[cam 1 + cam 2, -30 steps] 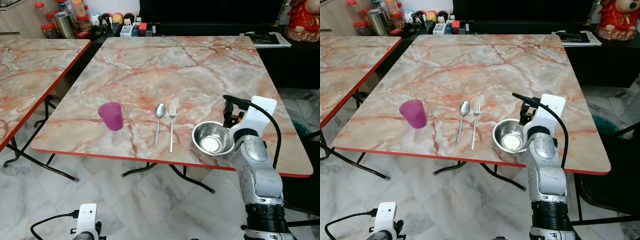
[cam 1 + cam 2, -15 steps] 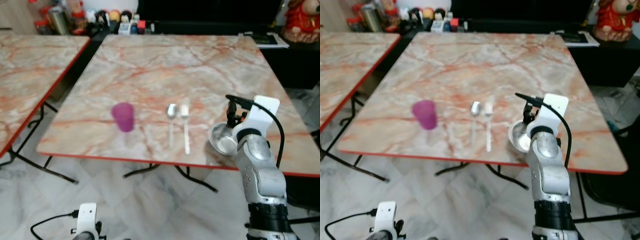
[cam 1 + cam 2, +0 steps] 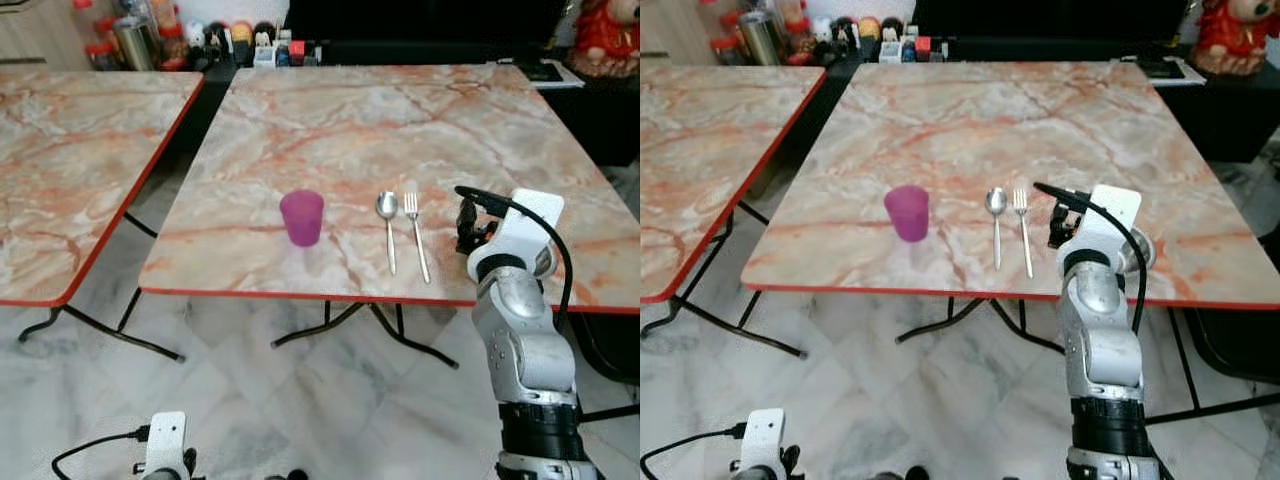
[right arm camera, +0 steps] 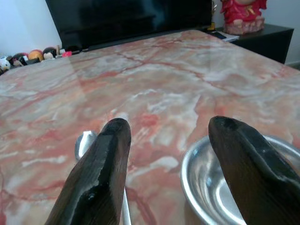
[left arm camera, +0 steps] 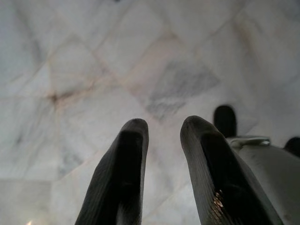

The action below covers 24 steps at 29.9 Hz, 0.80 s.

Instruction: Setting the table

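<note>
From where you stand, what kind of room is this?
Probably a home dining or living area: two marble-patterned folding tables on a marble-tiled floor, one laid with a cup, spoon and fork, and a cluttered sideboard behind.

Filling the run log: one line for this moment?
right gripper: open, by steel bowl | left gripper: idle | cup, spoon, fork: set

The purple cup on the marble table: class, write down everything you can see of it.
The purple cup is a small tumbler of what looks like translucent plastic, narrowing slightly toward its base. It stands upright, mouth open and up, on the marble table near the red front edge. Nothing touches it; the spoon lies apart on its right.
</note>
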Motion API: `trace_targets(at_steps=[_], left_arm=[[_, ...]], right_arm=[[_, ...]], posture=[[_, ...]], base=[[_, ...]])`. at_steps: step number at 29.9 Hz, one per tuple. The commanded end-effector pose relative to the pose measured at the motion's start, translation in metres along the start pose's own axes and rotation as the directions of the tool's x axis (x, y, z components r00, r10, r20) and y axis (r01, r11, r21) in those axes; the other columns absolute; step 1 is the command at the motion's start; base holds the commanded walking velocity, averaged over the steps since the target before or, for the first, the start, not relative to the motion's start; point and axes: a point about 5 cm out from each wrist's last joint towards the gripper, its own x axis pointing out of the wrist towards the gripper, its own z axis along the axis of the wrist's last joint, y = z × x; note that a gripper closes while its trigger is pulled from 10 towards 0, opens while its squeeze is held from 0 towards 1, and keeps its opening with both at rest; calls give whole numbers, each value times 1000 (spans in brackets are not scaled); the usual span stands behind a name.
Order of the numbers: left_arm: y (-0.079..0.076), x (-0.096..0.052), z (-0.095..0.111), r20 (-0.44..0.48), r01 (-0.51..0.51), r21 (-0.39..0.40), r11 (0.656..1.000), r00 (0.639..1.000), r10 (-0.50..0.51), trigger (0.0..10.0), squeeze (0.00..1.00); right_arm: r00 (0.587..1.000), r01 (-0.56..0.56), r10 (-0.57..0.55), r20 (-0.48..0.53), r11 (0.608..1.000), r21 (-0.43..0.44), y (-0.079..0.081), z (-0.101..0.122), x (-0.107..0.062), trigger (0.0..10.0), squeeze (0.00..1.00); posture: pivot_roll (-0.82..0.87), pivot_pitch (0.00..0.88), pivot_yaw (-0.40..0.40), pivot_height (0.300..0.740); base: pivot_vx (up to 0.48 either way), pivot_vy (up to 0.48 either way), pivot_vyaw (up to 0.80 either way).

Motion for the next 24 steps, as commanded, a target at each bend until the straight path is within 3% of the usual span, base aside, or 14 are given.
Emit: trace_targets(at_steps=[1, 8, 13, 24], left_arm=[[0, -2, -8, -32, 7, -2, 1000, 999, -7, 10000, 0], [0, -2, -9, -37, 7, -2, 1000, 999, -7, 10000, 0], [1, -2, -10, -41, 4, 9, 1000, 999, -3, 10000, 0], [1, -2, -11, -44, 7, 12, 1000, 999, -6, 10000, 0]], right_arm=[[1000, 13, -13, -7, 1000, 8, -4, -1, 2, 10000, 0], [1000, 18, -18, -16, 1000, 8, -4, -2, 3, 10000, 0], [1000, 16, -16, -7, 1000, 16, -3, -1, 3, 10000, 0], [1000, -3, 3, 6, 1000, 4, 1, 0, 4, 10000, 0]], posture=[[-98, 120, 44, 740], [-96, 122, 44, 740], [-95, 125, 45, 740], [-94, 124, 45, 740]], base=[[0, 0, 0], [0, 0, 0], [0, 0, -520], [286, 0, 0]])
